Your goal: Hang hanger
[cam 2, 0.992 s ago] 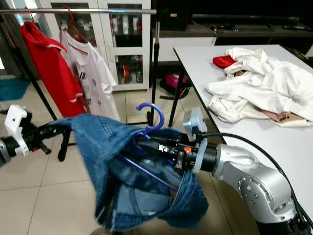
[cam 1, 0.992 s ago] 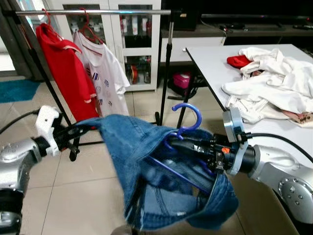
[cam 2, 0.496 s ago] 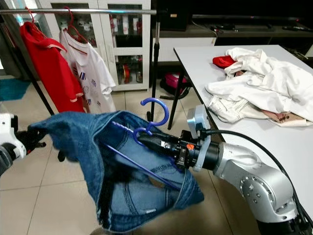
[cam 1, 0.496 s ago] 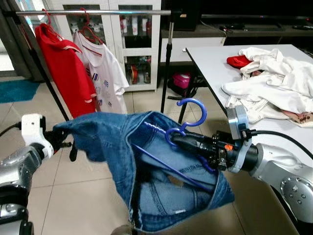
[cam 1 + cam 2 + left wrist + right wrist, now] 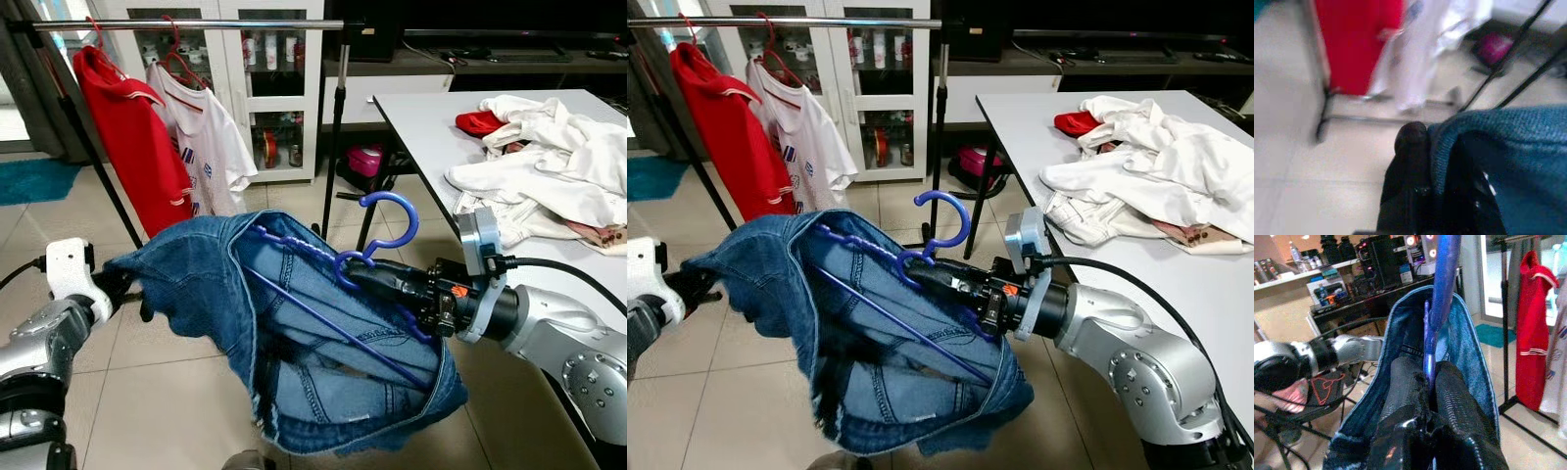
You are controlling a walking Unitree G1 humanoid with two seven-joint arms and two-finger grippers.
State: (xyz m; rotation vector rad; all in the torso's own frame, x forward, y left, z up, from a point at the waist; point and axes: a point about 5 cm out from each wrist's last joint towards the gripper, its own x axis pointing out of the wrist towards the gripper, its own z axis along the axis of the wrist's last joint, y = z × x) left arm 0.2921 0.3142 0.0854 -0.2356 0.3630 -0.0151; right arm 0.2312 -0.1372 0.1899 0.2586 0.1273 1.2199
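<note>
A blue plastic hanger [image 5: 388, 231] stands hook-up in front of me, its arms inside a pair of blue jeans [image 5: 323, 362]. My right gripper [image 5: 358, 278] is shut on the hanger's neck just under the hook; in the right wrist view the fingers [image 5: 1400, 382] clamp the blue stem [image 5: 1442, 289]. My left gripper [image 5: 122, 285] is shut on the jeans at the left, and the denim [image 5: 1508, 147] lies pinched between its fingers [image 5: 1410, 144]. The jeans hang stretched between both grippers.
A clothes rail [image 5: 186, 23] stands at the back left with a red shirt [image 5: 127, 137] and a white shirt [image 5: 211, 137] on red hangers. A white table [image 5: 421, 127] at the right carries a heap of white clothes [image 5: 549, 166]. The tiled floor lies below.
The jeans' waistband has been pulled open to the left, so the hanger's arm now shows inside it. The hanger has risen slightly.
</note>
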